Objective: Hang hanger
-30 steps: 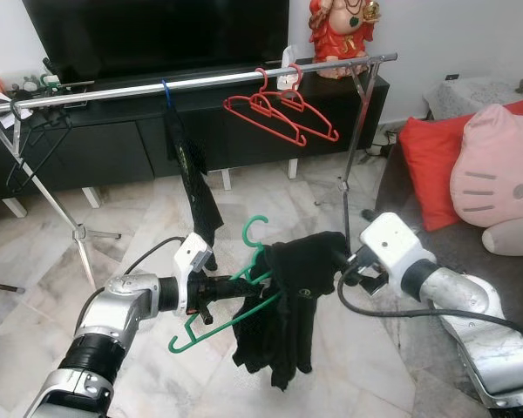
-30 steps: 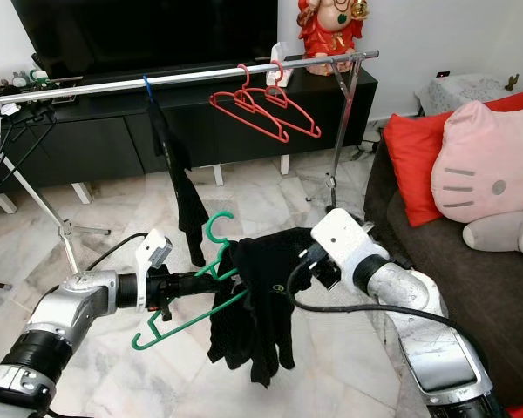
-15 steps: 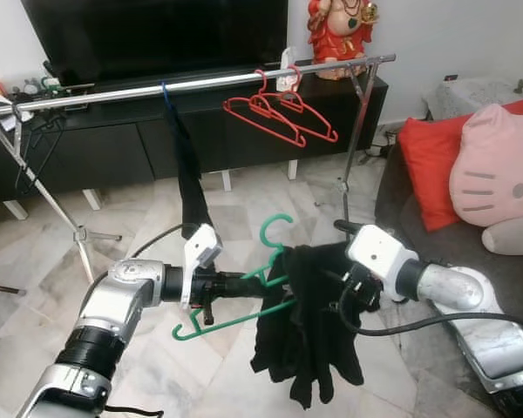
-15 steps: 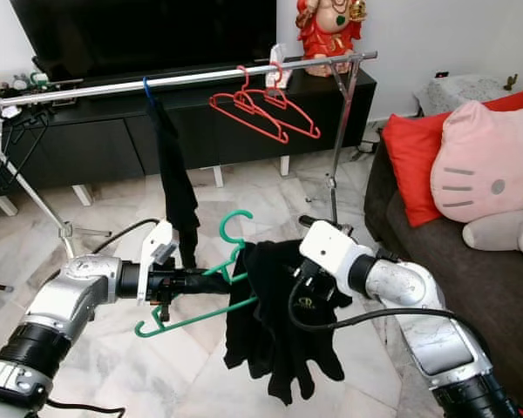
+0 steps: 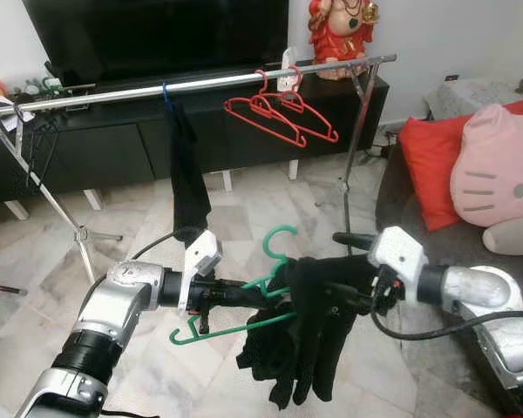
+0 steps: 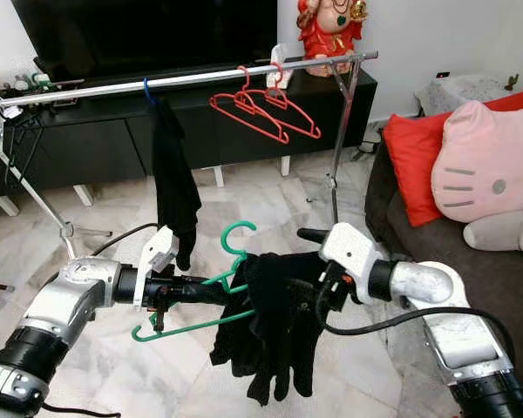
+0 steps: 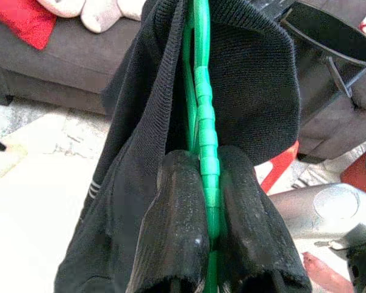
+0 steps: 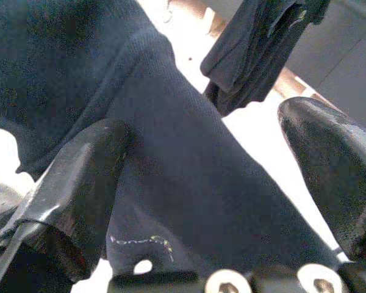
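So the left gripper is clamped tight on the green hanger, its two black fingers pinching the plastic bar from both sides, and it's holding the hanger out in mid-air in front of the robot, well below and in front of the clothes rail. A black garment is draped over the right half of the hanger and hangs down in messy folds, with the hook poking up just left of it. The right gripper comes in from the right side and has its fingers spread apart with the black cloth lying between them, so it's open around the fabric rather than squeezing it; from the head camera one finger is above the garment and the other in front of it. Up on the rail there's another black garment on a blue hanger hook, a couple of red hangers farther right, and a dark hanger at the far left end. Behind the rail is a black TV cabinet with a TV and a red figurine on it. On the right is a sofa with a red cushion and a pink cat-face plush cushion. Floor is pale marble tile.
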Robot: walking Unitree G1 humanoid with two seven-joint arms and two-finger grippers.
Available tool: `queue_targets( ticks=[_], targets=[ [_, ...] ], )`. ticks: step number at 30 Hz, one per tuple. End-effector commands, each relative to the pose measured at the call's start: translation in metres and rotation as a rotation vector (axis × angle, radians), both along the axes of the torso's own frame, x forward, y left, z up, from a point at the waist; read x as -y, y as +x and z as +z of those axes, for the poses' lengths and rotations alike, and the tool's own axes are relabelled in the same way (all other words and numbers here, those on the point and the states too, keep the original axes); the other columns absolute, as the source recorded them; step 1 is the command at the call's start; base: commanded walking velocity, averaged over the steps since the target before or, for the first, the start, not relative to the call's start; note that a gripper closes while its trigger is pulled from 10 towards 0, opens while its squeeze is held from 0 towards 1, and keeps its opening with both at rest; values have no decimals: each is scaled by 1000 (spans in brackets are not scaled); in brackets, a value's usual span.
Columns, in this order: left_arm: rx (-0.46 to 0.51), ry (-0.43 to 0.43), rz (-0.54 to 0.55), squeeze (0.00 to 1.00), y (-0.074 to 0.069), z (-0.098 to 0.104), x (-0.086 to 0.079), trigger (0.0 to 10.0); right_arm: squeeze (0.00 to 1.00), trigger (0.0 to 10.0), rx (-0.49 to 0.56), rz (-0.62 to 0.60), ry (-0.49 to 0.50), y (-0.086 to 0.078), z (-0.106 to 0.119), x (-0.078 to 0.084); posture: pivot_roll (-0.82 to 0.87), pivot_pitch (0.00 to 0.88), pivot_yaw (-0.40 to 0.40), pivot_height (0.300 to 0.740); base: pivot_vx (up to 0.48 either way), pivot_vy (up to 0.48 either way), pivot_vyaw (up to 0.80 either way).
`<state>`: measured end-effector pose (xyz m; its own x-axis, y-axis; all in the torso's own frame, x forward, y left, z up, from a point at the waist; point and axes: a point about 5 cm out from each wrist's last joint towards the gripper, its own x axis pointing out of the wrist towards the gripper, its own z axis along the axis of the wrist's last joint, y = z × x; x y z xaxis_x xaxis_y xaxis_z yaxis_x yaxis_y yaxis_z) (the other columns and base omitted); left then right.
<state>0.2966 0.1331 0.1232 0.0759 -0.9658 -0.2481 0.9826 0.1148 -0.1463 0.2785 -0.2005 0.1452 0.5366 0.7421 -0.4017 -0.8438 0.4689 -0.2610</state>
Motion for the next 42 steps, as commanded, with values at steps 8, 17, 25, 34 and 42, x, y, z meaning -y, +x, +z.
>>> queue_targets(
  ticks=[8, 17, 25, 34, 42],
  targets=[
    [62, 2, -111, 0, -7, 9, 0, 10000, 0, 10000, -7, 69, 0, 4, 2, 1, -150, 0, 77, 740, 0, 0, 0],
    [76, 25, -166, 0, -12, 5, 1, 10000, 0, 10000, -97, 218, 91, -8, 0, -10, -151, 0, 77, 740, 0, 0, 0],
    [82, 32, -169, 0, -12, 5, 1, 10000, 0, 10000, -148, 252, 98, -12, -10, -12, -150, 0, 78, 740, 0, 0, 0],
    [83, 28, -176, 0, -13, 5, 2, 10000, 0, 667, -169, 234, 121, -10, -17, -13, -145, 0, 78, 740, 0, 0, 0],
    [87, 20, -173, 0, -12, 6, 4, 10000, 0, 0, -190, 258, 133, -14, -20, -18, -141, 0, 76, 740, 0, 0, 0]
  ],
)
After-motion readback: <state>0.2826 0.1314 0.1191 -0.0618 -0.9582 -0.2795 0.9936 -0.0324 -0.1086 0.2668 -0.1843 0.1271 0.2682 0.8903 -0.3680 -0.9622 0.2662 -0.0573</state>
